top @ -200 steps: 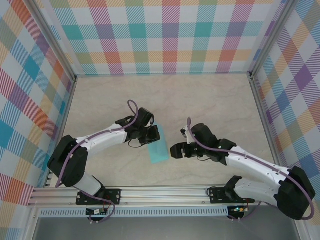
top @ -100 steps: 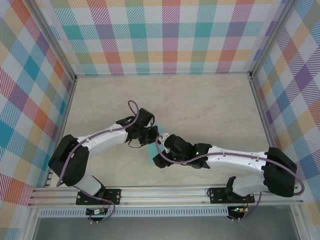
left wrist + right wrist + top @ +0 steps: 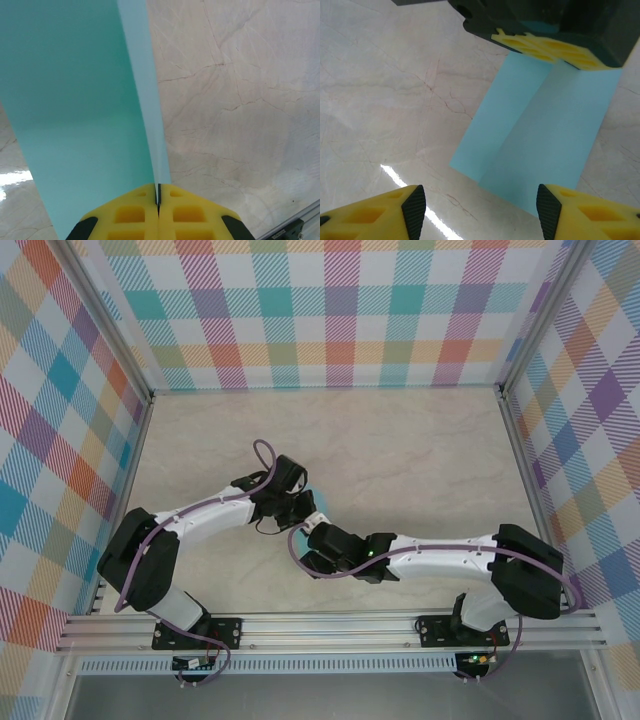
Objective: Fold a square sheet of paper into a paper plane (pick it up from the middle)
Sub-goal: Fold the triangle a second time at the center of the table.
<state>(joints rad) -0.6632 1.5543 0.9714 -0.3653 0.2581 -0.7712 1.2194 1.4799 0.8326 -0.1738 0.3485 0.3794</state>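
The square sheet of paper (image 3: pixel 75 100) is turquoise and folded in half along a centre crease. My left gripper (image 3: pixel 158 197) is shut on its folded edge, and the sheet stretches away from the yellow fingers over the marble table. In the right wrist view the paper (image 3: pixel 545 135) hangs as two slanted flaps below the left gripper (image 3: pixel 550 50). My right gripper (image 3: pixel 480 215) is open, its fingertips (image 3: pixel 415 210) just short of the sheet's near end and touching nothing. From above, the right gripper (image 3: pixel 312 558) covers most of the sheet, leaving a sliver of paper (image 3: pixel 314 500) beside the left gripper (image 3: pixel 300 508).
The marble table top (image 3: pixel 420 450) stretches bare behind and to either side of the arms. Plaid walls (image 3: pixel 340 310) close it in at the back and sides, and an aluminium rail (image 3: pixel 330 625) runs along the near edge.
My right arm has swung left across the table and now sits at the paper's near end, covering it from above. The left gripper has held still, shut on the paper.
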